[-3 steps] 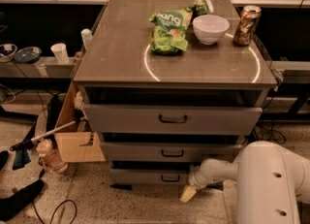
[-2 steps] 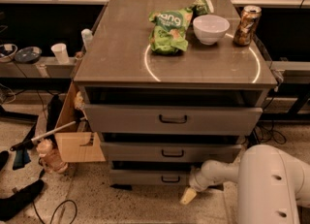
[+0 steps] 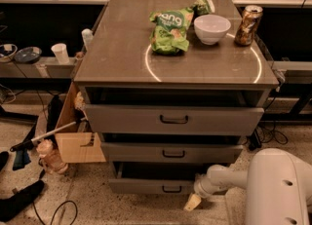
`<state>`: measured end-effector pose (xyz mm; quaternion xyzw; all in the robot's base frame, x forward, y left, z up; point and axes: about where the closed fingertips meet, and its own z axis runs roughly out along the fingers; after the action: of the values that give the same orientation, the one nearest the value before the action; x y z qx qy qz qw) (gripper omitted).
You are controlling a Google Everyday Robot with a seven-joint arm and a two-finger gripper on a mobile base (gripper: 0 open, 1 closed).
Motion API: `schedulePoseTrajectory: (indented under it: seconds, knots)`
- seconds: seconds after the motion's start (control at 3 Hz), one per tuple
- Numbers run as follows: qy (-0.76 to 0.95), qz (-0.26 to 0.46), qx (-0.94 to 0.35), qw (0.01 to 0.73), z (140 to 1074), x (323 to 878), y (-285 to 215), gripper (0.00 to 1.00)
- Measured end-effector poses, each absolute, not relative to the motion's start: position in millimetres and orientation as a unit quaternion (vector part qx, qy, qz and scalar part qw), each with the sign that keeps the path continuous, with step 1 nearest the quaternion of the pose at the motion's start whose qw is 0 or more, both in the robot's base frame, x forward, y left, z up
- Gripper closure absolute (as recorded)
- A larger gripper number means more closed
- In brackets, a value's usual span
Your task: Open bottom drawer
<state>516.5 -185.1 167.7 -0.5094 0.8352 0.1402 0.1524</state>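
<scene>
The gripper (image 3: pixel 192 202) hangs low, just right of and below the bottom drawer (image 3: pixel 141 186), the lowest, slightly protruding front, probably to reach its black handle (image 3: pixel 171 189); whether it is open or closed cannot be told.

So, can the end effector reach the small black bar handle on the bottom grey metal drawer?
Probably yes: the end effector hangs low in front of the grey metal bottom drawer, beside its small black bar handle, nothing visible between.
</scene>
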Motion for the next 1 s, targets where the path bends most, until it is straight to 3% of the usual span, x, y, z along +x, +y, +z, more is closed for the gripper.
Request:
schedulePoseTrajectory:
  seconds: [0.33,0.67,1.0]
  knots:
    - [0.845,0.149,-0.492,0.146,174.8,483.6,-197.8,0.0]
    - [0.866,0.153,-0.459,0.13,197.7,414.7,-222.3,0.0]
    - [0.863,0.154,-0.463,0.13,198.5,415.1,-218.3,0.0]
